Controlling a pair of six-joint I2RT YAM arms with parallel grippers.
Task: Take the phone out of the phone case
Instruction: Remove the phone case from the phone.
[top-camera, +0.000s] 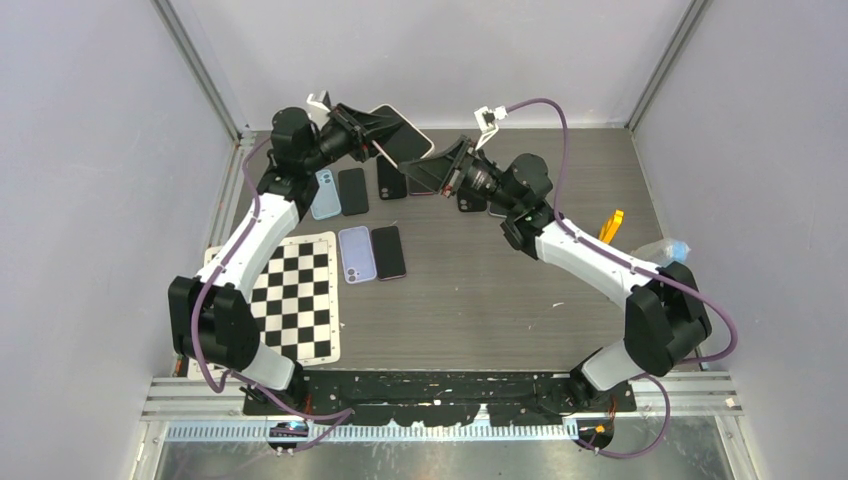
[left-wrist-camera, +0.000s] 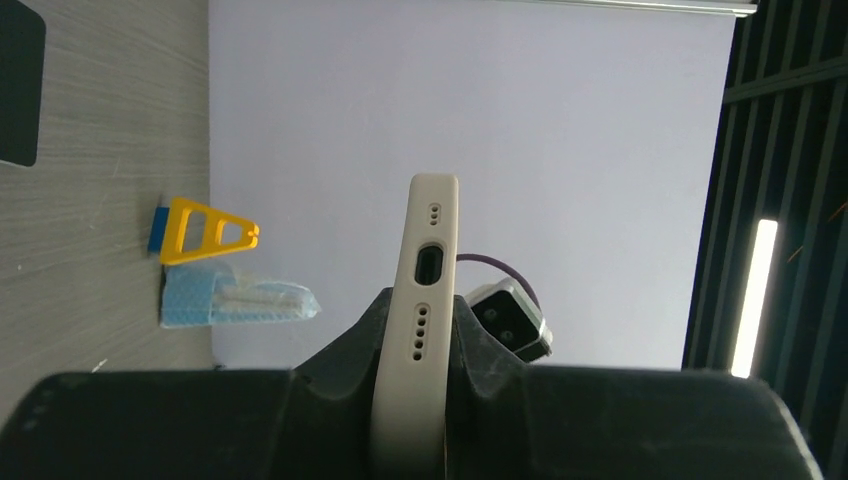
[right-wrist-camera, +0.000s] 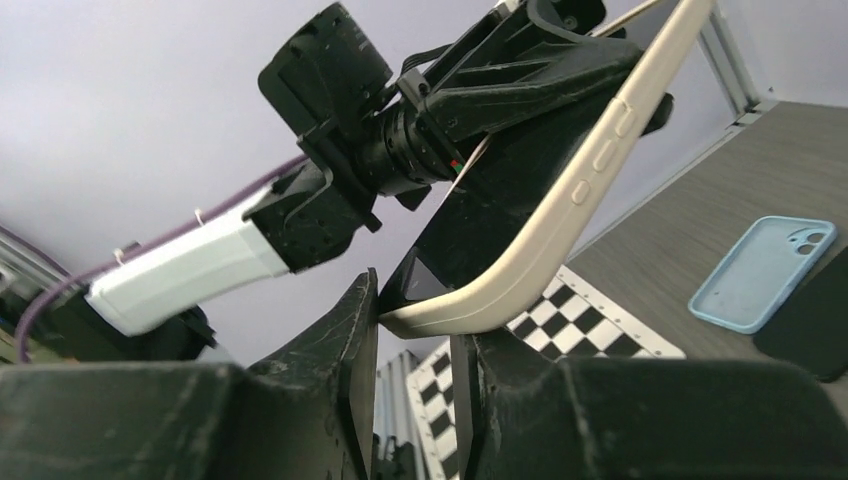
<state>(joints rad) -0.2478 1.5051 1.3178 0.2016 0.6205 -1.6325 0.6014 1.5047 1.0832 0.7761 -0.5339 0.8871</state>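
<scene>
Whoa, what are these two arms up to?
They hold one phone in a cream phone case up between them. The left gripper clamps the case's charging-port end; the right gripper pinches a corner, where the case seems to bow away from the dark phone. The phone is not out yet.

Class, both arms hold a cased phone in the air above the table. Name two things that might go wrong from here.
1. The right end effector pinches only a corner of the phone case, which bends there; it may slip off and the case snap back.
2. The left end effector clamps the case across the phone, so the phone may stay trapped, or fall to the table once freed.
</scene>
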